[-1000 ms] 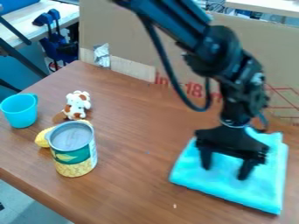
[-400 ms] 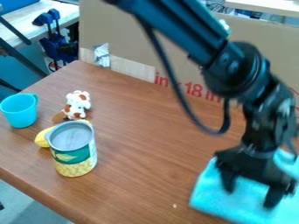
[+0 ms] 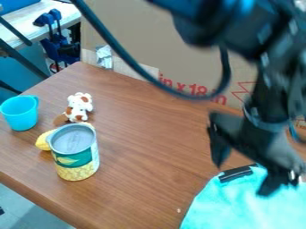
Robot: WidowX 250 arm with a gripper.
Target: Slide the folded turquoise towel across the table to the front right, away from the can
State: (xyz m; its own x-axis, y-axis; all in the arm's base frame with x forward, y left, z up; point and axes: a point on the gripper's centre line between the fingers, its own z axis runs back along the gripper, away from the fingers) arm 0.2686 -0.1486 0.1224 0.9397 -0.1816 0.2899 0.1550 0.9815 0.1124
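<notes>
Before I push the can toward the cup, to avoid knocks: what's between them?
In the camera view, a yellow object, partly hidden by the can, lies there.

Smooth wood grain with a faint sheen is shown on the tabletop (image 3: 149, 156), while a soft, matt textile surface is presented by the turquoise cloth (image 3: 236, 208) and a dark, hard, plastic-like finish by the gripper (image 3: 241, 180). Smooth grey metal is seen on the end of the can (image 3: 74, 138), whose side is wrapped in a printed, paper-like label (image 3: 76, 162); smooth plastic is suggested by the blue cup (image 3: 20, 115). Matt cardboard is recognised in the brown panel (image 3: 149, 40), beside which crinkled, shiny, foil-like material is seen in the silvery piece (image 3: 104, 57).
</notes>
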